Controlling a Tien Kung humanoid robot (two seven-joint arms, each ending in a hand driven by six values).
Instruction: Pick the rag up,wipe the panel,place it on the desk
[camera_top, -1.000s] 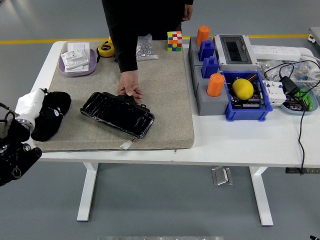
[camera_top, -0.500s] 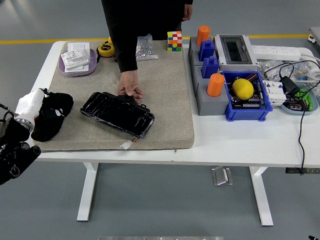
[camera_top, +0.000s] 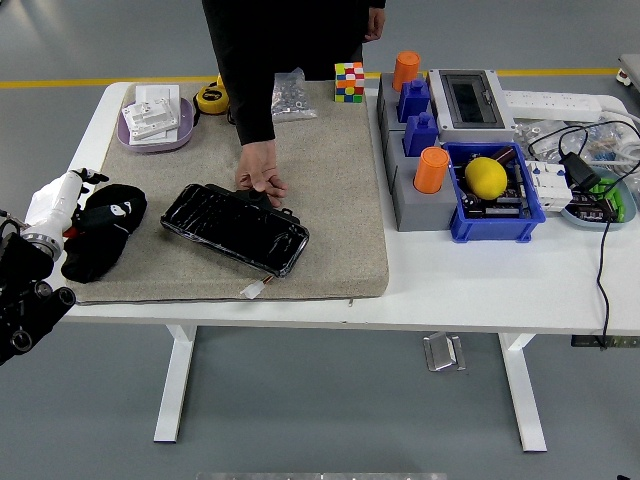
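At the frame's left edge, the left hand (camera_top: 62, 200) rests against the black rag (camera_top: 98, 230) lying crumpled on the grey mat (camera_top: 330, 180); its fingers are open and do not grip it. The rag looks soft, light and limp, best pinched at a raised fold. A person's hand (camera_top: 260, 180) steadies the glossy black panel (camera_top: 235, 228), centre-left.

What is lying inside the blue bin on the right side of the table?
A yellow lemon-like ball sits in the blue bin, on dark parts too small to identify. Whatever lies under the ball is hidden.
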